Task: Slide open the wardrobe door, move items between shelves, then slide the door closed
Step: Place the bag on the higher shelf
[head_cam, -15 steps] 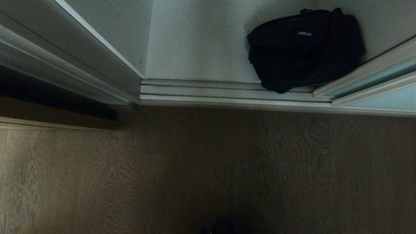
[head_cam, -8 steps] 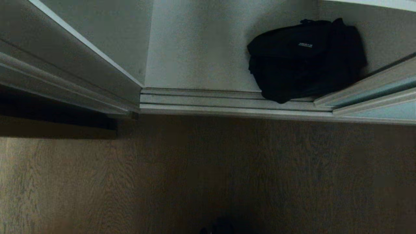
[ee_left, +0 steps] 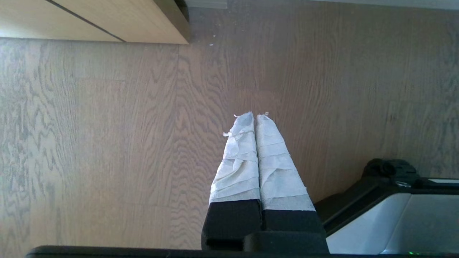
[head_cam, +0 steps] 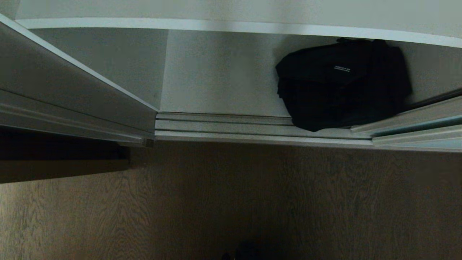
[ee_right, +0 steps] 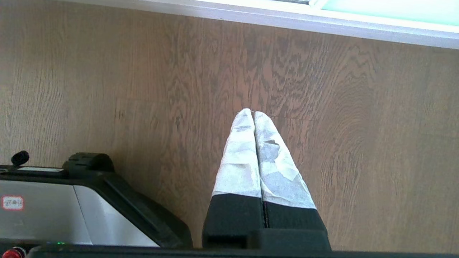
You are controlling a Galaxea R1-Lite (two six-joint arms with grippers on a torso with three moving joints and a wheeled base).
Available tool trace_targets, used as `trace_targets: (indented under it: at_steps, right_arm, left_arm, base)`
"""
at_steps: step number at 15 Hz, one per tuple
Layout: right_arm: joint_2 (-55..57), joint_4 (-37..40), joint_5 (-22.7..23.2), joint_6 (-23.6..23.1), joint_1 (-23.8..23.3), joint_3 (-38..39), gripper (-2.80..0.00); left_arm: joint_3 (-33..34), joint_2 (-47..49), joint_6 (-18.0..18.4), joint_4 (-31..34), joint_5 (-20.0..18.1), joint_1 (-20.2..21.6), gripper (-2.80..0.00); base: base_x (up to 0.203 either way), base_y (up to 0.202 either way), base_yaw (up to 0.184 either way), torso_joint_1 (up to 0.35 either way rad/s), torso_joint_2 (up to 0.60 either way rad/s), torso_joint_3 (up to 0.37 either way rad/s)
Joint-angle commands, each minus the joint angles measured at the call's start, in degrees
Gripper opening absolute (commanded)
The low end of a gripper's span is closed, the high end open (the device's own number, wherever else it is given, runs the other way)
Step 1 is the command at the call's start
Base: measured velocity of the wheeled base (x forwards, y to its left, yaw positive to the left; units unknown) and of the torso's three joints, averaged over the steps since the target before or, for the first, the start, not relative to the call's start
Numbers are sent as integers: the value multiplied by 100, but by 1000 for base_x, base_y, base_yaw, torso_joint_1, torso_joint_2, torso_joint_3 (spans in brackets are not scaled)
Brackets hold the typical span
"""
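The black fabric bag (head_cam: 343, 83) with small white lettering lies on the lowest grey-white shelf (head_cam: 216, 72), at its right, its front over the door track (head_cam: 234, 128). The sliding wardrobe door (head_cam: 433, 124), aqua glass in a silver frame, stands at the right and leaves the compartment uncovered; its glass (ee_right: 387, 7) also shows in the right wrist view. The white front edge of a higher shelf (head_cam: 216, 25) crosses the top. Neither arm is in the head view. My left gripper (ee_left: 255, 115) and right gripper (ee_right: 250, 111) hang shut and empty over the floor.
Dark wood floor (head_cam: 252, 202) lies between me and the wardrobe. A light wood cabinet (ee_left: 89, 18) stands to the left, beside the wardrobe's side wall (head_cam: 72, 86). My own base (ee_left: 394, 215) shows at the edge of both wrist views.
The whole head view has slid downward, so the camera has moved. The higher shelf's white edge has come into sight. The bag keeps its place on the shelf.
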Motion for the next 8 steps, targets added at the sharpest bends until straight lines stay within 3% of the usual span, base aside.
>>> trace_targets:
  at_steps: [1,4,8]
  right_arm:
    - [-11,-1,-2,-2,2,3,-280]
    - [-11,0,-2,-2,2,0,-280]
    - [-11,-1,-2,-2,2,0,-280]
  left_arm:
    - [3,-2,-1,2,0,2,-280]
    - [-37,-11,-19,44,12,2,-280]
    - [-1286,560,-138,739,107,2,-280]
  base:
    - [0,0,0,0,0,0]
    - [0,0,0,0,0,0]
    - [0,0,0,0,0,0]
